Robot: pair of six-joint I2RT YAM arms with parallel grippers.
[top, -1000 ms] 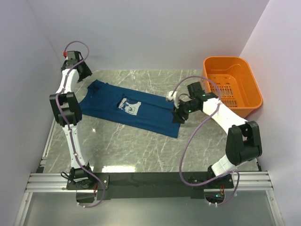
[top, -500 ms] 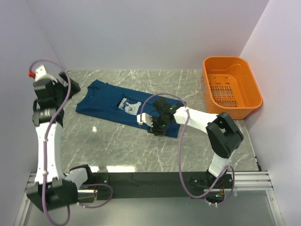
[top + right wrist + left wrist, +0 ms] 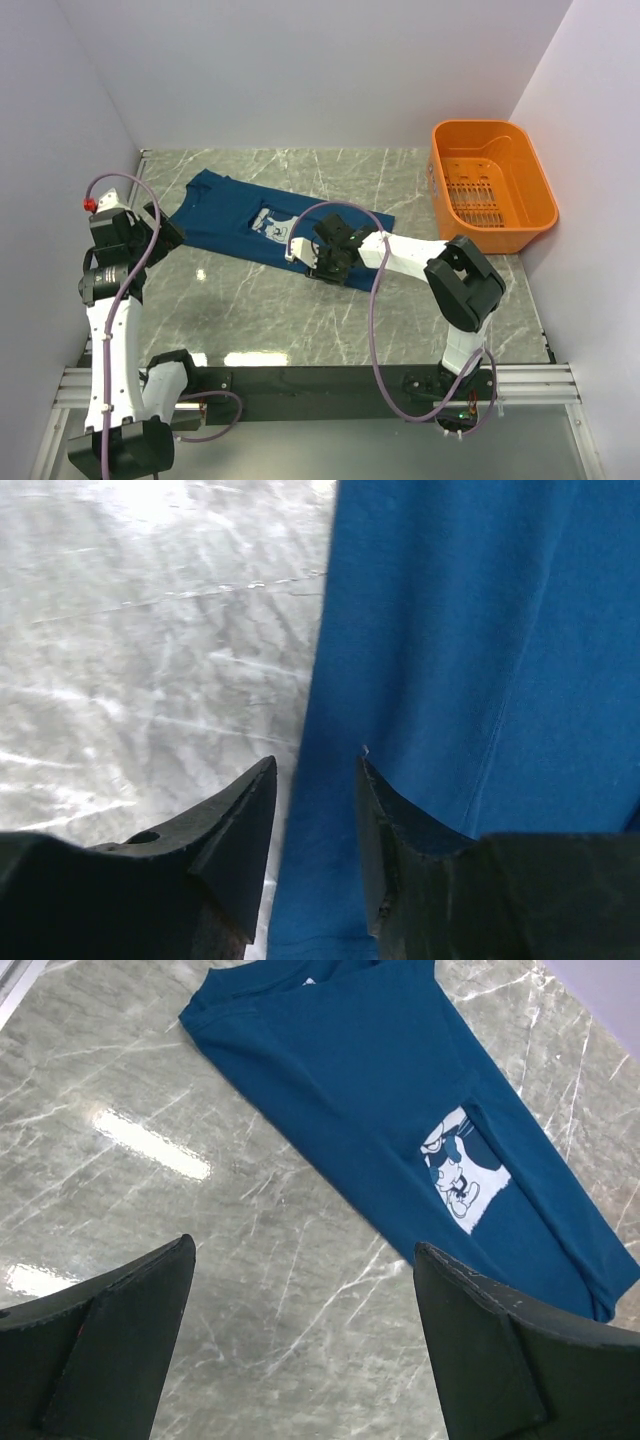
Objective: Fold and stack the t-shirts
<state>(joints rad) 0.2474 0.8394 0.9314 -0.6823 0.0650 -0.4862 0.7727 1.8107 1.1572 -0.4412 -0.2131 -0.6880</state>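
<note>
Lying flat, teal-blue t-shirt (image 3: 370,1090) folded into long strip, pale print (image 3: 458,1165) upward

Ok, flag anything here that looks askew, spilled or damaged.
Only the t-shirt stands out: it lies slanted across the table, folded into a long strip, and a fold seems to cover part of its chest print. No spill or damage shows; the orange basket sits upright.

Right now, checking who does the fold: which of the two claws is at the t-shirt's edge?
The right claw: its fingers straddle the blue t-shirt edge beside bare table. The left claw hangs wide open, away from the cloth.
</note>
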